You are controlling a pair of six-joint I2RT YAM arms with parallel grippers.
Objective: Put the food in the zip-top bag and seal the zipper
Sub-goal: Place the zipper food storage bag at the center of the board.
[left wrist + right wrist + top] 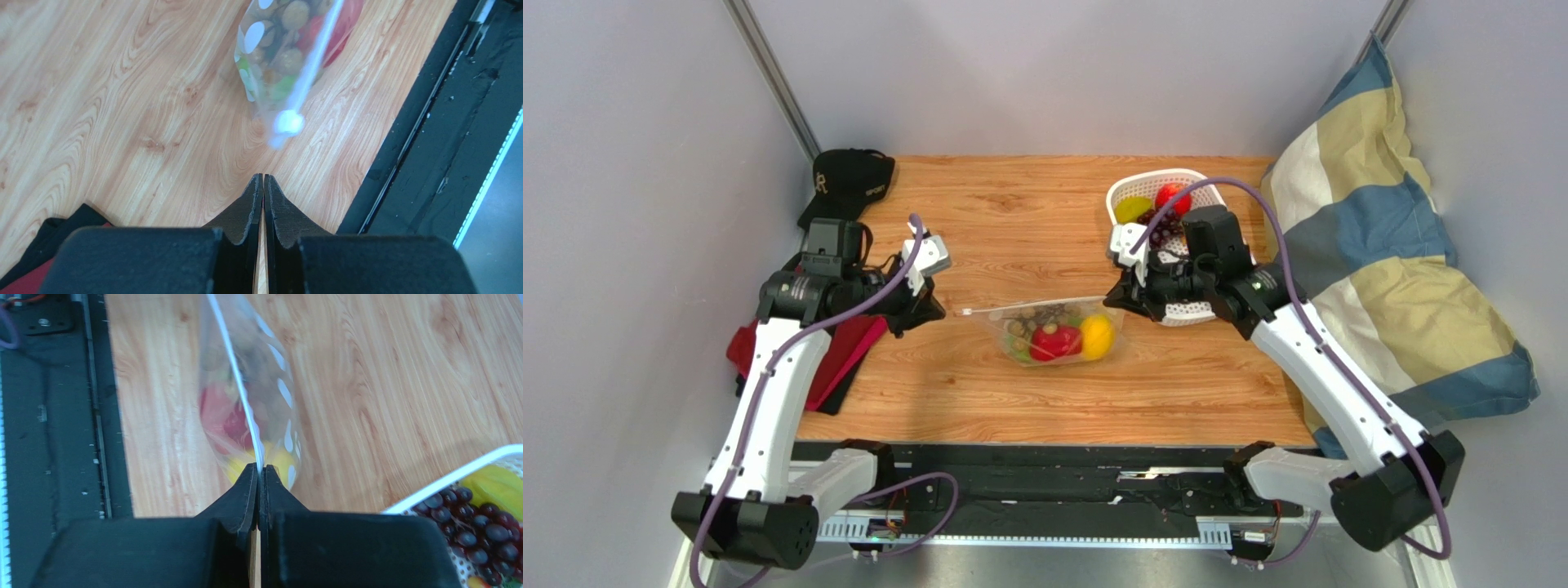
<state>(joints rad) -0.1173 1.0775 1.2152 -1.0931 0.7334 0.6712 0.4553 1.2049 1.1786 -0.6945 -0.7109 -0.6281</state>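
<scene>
The dotted clear zip-top bag (pixel 1051 331) hangs just over the middle of the table. It holds a red pepper (pixel 1053 342), a yellow lemon (pixel 1096 337) and a grape bunch (pixel 1024 326). Its zipper (pixel 1032 306) runs along the top edge. My right gripper (pixel 1120 300) is shut on the zipper's right end; the right wrist view shows the strip (pixel 236 373) running out from the shut tips (pixel 258 468). My left gripper (pixel 934 312) is shut and empty, a little short of the zipper's left end with its white slider (pixel 287 122).
A white basket (pixel 1124 196) at the back right holds more toy food (pixel 1171 199), partly behind my right arm. A black cap (pixel 852 175) lies at the back left, a red cloth (pixel 836 349) under my left arm, a pillow (pixel 1382 245) at the right. A black rail (pixel 1051 472) lines the near edge.
</scene>
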